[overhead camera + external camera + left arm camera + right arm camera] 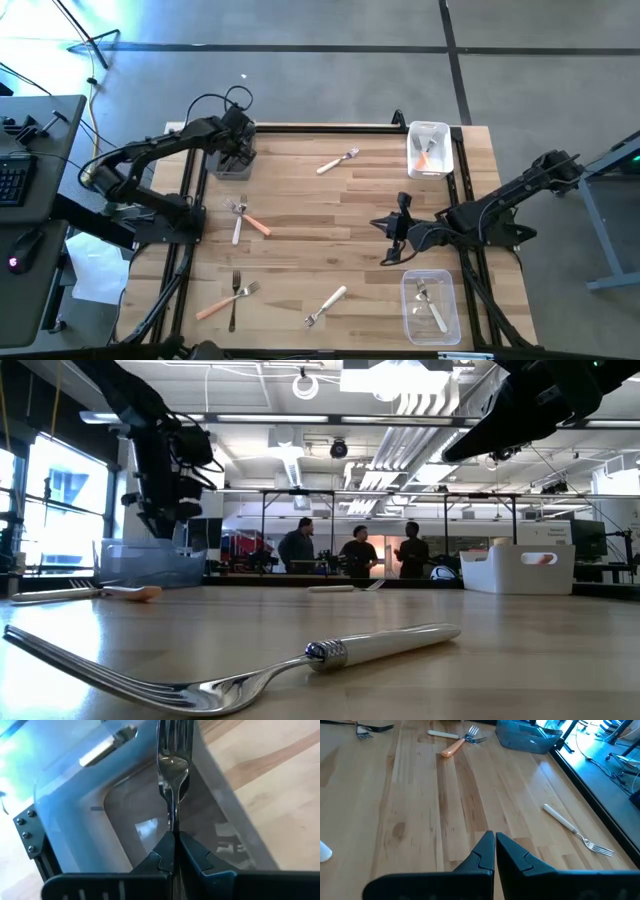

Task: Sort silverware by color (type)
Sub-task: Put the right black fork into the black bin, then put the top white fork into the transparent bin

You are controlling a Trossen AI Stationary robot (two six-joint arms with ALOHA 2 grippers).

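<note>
L fingers (pixel 172 851) clenched on fork (pixel 171 767) over grey bin (pixel 75 805), R fingers (pixel 495 851) closed, empty

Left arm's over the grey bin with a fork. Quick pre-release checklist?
1. Grip: left gripper shut on the fork, tines pointing away from the wrist. Ok.
2. Position: fork hangs above the opening of the grey bin in the left wrist view. Ok.
3. Handle colour matches this bin: handle hidden between the fingers. Cannot tell.
4. Bin contents: the bin floor that shows looks bare; the rest is hidden. Cannot tell.
5. Right gripper shut, empty, over the table's right-middle, well away from the drop. Ok.
6. Work left: loose forks remain on the table, such as the white-handled fork. Not ok.
</note>
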